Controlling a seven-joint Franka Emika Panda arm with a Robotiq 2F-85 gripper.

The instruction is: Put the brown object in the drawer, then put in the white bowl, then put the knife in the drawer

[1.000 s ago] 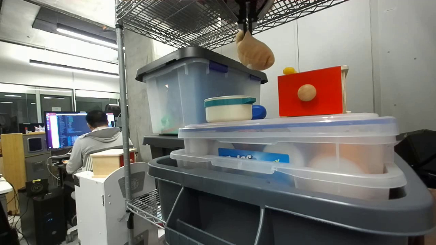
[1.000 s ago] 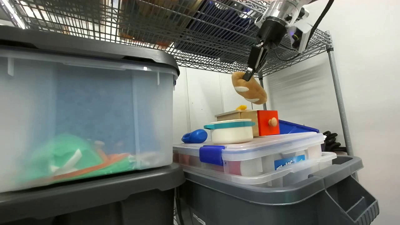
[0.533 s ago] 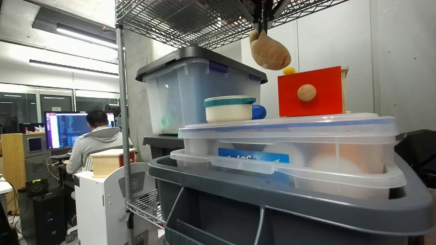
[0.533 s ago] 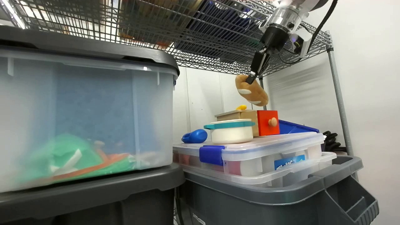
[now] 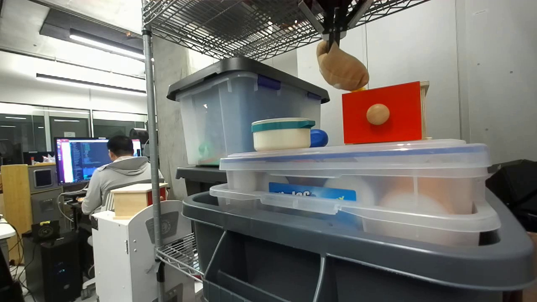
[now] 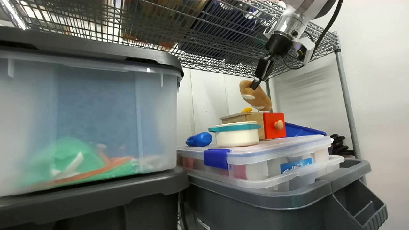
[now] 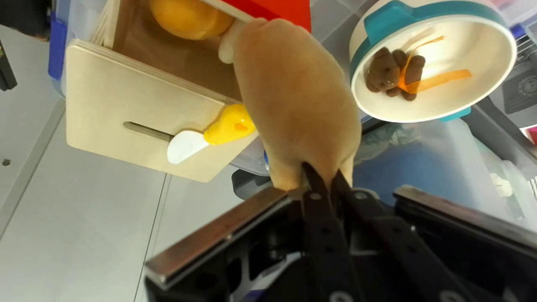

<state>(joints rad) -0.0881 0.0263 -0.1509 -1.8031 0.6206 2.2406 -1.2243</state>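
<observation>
My gripper [image 7: 322,168] is shut on one end of the brown object [image 7: 293,92], a tan bun-like lump. It hangs tilted above the drawer [image 6: 272,126] in both exterior views. The red-fronted drawer stands pulled out of its wooden box; in the wrist view an orange-yellow ball [image 7: 191,16] sits inside, and the brown object covers part of the opening. On the box top lies the knife [image 7: 228,126], yellow-handled with a white blade. The white bowl [image 5: 275,139], banded in teal at its rim, stands beside the drawer and holds a small brown bear [image 7: 384,71] with an orange ribbon.
A clear lidded tub [image 5: 398,165] supports the drawer and bowl. Near the bowl lies a blue item [image 6: 199,139]. A tall tub [image 6: 105,105] with a dark lid rises alongside. Overhead runs a wire shelf [image 6: 204,41], with a metal post [image 6: 348,92] at the corner.
The gripper has carried the brown object toward the drawer and slightly down. In an exterior view, the object now hides most of the knife's yellow handle. The grip is unchanged.
</observation>
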